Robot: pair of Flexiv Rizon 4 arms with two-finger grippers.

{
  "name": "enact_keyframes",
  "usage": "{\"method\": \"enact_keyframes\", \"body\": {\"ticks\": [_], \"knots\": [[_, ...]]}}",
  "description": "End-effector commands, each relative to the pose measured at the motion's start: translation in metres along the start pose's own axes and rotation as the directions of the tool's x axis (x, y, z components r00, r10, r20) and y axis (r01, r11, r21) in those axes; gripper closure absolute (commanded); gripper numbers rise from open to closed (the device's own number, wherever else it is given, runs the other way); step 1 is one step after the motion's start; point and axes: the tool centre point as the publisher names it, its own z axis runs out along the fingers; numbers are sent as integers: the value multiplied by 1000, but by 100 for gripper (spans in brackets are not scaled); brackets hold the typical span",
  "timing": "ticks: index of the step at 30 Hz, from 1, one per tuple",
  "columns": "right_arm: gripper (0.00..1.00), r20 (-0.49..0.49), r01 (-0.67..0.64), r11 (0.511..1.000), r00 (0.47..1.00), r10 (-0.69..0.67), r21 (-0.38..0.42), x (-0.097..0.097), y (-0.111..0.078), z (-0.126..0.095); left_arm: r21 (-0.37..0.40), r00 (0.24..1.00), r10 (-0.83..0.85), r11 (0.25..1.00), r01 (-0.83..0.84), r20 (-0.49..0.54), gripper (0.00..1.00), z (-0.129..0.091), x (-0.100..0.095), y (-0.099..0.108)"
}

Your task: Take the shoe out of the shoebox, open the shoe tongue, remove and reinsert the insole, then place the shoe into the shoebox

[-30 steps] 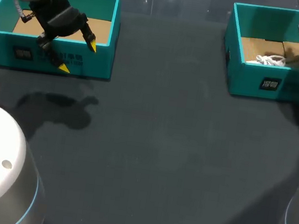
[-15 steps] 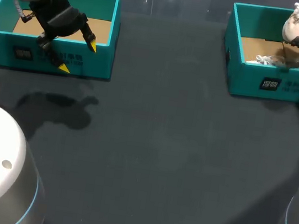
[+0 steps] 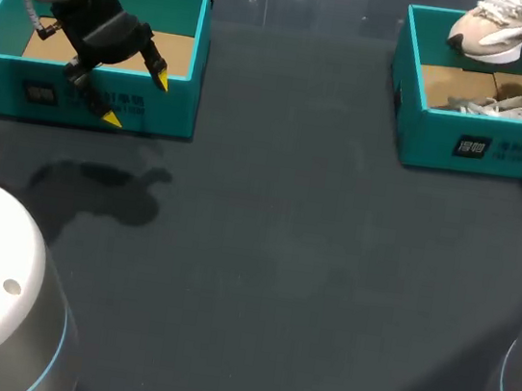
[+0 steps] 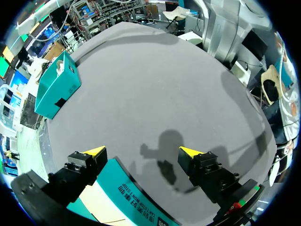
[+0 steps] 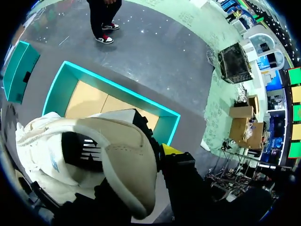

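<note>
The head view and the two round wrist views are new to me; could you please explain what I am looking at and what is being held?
This is a robot with two arms at a dark table; each ends in a two-fingered gripper with yellow tips. The head view looks down from above and behind. The two round pictures come from cameras on the wrists, looking along the fingers. The left gripper hangs open over the front wall of the left teal shoebox, holding nothing. The right gripper grips a pale shoe by the rim of its opening and holds it in the air over the right shoebox; only one of its yellow tips shows.
</note>
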Motion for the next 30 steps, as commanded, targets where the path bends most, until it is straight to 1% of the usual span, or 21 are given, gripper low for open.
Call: {"method": "enact_keyframes", "body": {"ticks": [1, 5, 8, 9, 21, 22, 23, 24, 25, 27, 28, 30], "knots": [[100, 12, -55, 997, 998, 55, -53, 4, -16, -6, -3, 1000, 0, 1000, 0, -2, 0, 0, 0, 0], [100, 7, -118, 991, 993, 119, -57, 5, -20, -8, -3, 1000, 0, 1000, 0, -2, 0, 0, 0, 0], [100, -8, -197, 979, 980, 197, -59, 7, -25, -9, -3, 1000, 0, 1000, 0, -2, 0, 0, 0, 0], [100, -21, -199, 978, 980, 198, -63, 9, -26, -10, -3, 1000, 0, 1000, 0, -2, 0, 0, 0, 0], [100, -21, -199, 978, 980, 198, -63, 9, -26, -10, -3, 1000, 0, 1000, 0, -2, 0, 0, 0, 0], [100, 5, -257, 966, 966, 258, -39, 5, -27, -7, -3, 1000, 0, 1000, 0, -2, 0, 0, 0, 0], [100, -4, -323, 946, 946, 323, -39, -1, -28, -5, -3, 1000, 0, 1000, 0, -2, 0, 0, 0, 0], [100, -34, -372, 926, 928, 370, -61, -4, -31, -5, -3, 1000, 0, 1000, 0, -2, 0, 0, 0, 0], [100, -10, -412, 910, 911, 412, -55, -6, -32, -5, -3, 1000, 0, 1000, 0, -2, 0, 0, 0, 0], [100, -18, -467, 881, 884, 467, -74, -7, -33, -5, -3, 1000, 0, 1000, 0, -2, 0, 0, 0, 0], [100, 0, -490, 869, 871, 491, -71, -7, -34, -4, -3, 1000, 0, 1000, 0, -2, 0, 0, 0, 0], [100, -4, -523, 849, 852, 524, -77, -8, -36, -2, -3, 1000, 0, 1000, 0, -2, 0, 0, 0, 0]]}}
